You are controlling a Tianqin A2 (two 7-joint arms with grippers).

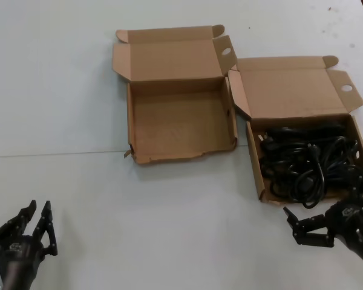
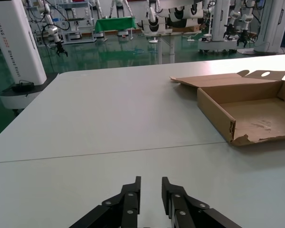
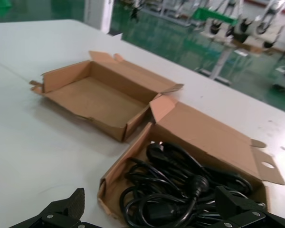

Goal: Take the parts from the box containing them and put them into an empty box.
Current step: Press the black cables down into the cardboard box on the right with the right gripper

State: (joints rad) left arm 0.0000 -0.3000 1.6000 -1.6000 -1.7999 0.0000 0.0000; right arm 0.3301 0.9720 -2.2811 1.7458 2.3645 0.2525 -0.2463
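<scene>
The parts, black power cords [image 1: 302,163], lie tangled in the wider box containing them [image 1: 252,158] at the right. The empty box [image 1: 178,124], squarer and with a ragged front rim, stands just to its left, lid folded back. My right gripper [image 1: 304,227] hovers open just in front of the cord box's near left corner. In the right wrist view its fingers [image 3: 75,203] spread wide either side of the cords [image 3: 180,190], touching nothing. My left gripper [image 1: 39,225] is closing near the table's front left, holding nothing, far from both boxes.
Both boxes rest on a white table [image 1: 78,90] with a seam line running across it level with the empty box's front rim. The left wrist view shows the empty box [image 2: 261,118] off to one side and other robot stations beyond the table's far edge.
</scene>
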